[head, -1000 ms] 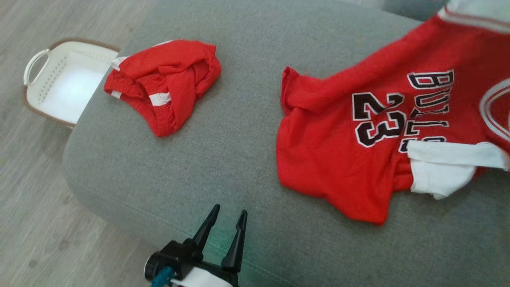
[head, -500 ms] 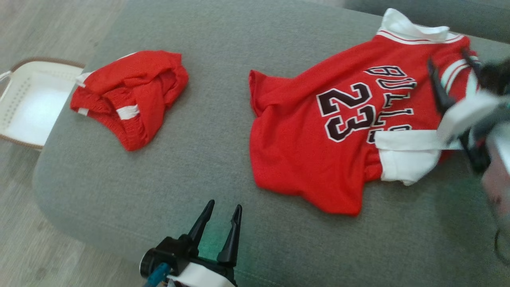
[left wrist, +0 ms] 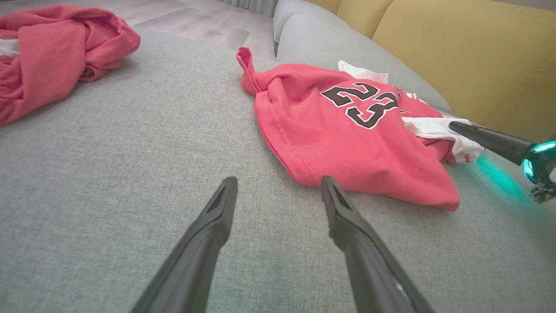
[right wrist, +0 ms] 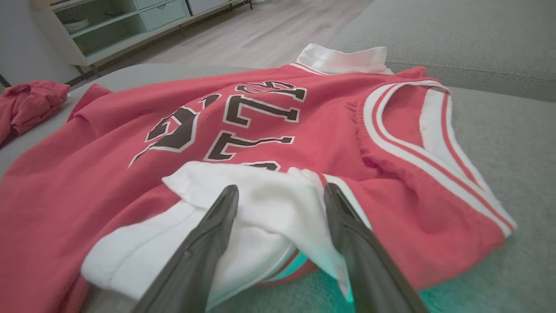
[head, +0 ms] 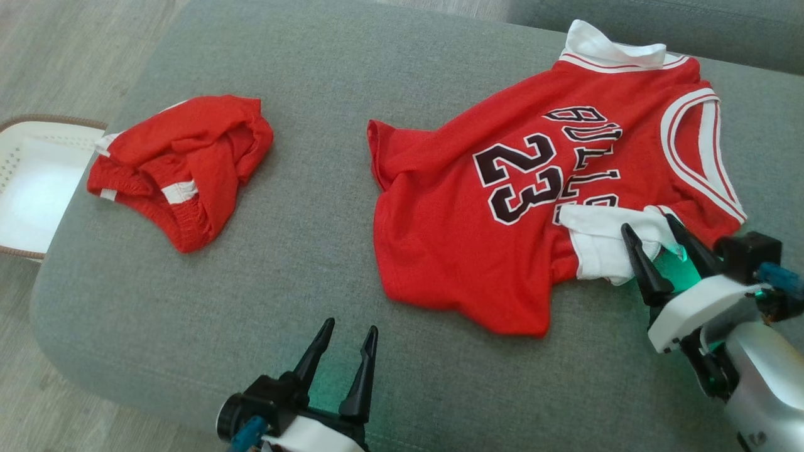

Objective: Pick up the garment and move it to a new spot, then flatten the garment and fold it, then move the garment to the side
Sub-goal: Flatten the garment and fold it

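The garment (head: 452, 251) is a red jersey with a black "23", spread crumpled on the grey sofa cushion (head: 314, 251). Its white sleeve (head: 597, 235) is bunched at the near right side. My right gripper (head: 648, 223) is open, its two fingers straddling that white sleeve (right wrist: 260, 195) low over the jersey (right wrist: 304, 126); the jaws stand apart around the fabric without pinching it. My left gripper (head: 350, 325) is open over bare cushion near the front edge, a short way from the jersey's hem (left wrist: 347, 143). The left gripper (left wrist: 279, 180) holds nothing.
A second red garment (head: 182, 169) lies bundled at the cushion's far left. A white basket (head: 31, 182) stands on the floor beyond the left edge. A yellow backrest (left wrist: 456, 52) rises behind the jersey. The wooden floor and a shelf unit (right wrist: 108, 21) lie beyond.
The head camera has swung, shifting the whole picture left. My right gripper has come into view and dropped to the white sleeve, which is now more bunched. The left gripper has kept still.
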You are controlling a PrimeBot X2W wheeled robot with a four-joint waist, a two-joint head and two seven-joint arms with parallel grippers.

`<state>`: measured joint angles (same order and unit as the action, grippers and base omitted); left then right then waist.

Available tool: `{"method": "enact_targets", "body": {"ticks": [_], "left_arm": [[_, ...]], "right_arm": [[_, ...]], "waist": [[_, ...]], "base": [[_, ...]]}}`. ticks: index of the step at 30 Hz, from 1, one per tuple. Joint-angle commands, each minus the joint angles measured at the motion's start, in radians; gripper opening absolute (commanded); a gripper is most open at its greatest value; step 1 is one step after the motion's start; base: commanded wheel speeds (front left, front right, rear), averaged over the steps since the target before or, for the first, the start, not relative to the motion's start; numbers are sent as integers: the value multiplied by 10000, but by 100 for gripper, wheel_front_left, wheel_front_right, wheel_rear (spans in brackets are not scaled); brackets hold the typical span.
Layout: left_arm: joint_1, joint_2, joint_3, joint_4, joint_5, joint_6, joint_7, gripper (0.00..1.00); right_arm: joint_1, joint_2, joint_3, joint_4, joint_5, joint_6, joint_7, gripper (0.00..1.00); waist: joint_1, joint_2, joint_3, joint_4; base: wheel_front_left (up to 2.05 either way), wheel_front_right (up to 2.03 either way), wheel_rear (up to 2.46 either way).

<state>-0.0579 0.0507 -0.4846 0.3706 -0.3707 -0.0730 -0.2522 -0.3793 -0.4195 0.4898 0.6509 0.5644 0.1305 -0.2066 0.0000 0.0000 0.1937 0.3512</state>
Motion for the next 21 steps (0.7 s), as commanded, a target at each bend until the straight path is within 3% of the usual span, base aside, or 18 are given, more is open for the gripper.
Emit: {"method": "enact_targets", "body": {"ticks": [1, 15, 16, 19, 21], "left_arm": [[-100, -5, 330, -235, 49, -63, -95, 100], [-33, -5, 394, -221, -7, -101, -95, 100], [-49, -5, 382, -222, -16, -99, -95, 100], [-69, -5, 364, -209, -34, -91, -95, 100], [-60, -5, 366, -190, -39, -82, -95, 100]], "right_arm": [[116, -28, 11, -282, 17, 2, -35, 100], [788, 403, -848, -960, -846, 2, 448, 98], [781, 459, -929, -946, -909, 2, 479, 83], [722, 610, -1192, -850, -1109, 2, 573, 0], [671, 681, -1353, -721, -1246, 2, 680, 0]], "waist": [[0, 0, -10, 3], [0, 0, -60, -44], [0, 0, -58, -35], [0, 0, -66, -5], [0, 0, -88, 14]], "base": [[0, 0, 0], [0, 0, 0], [0, 0, 0], [0, 0, 0], [0, 0, 0]]}}
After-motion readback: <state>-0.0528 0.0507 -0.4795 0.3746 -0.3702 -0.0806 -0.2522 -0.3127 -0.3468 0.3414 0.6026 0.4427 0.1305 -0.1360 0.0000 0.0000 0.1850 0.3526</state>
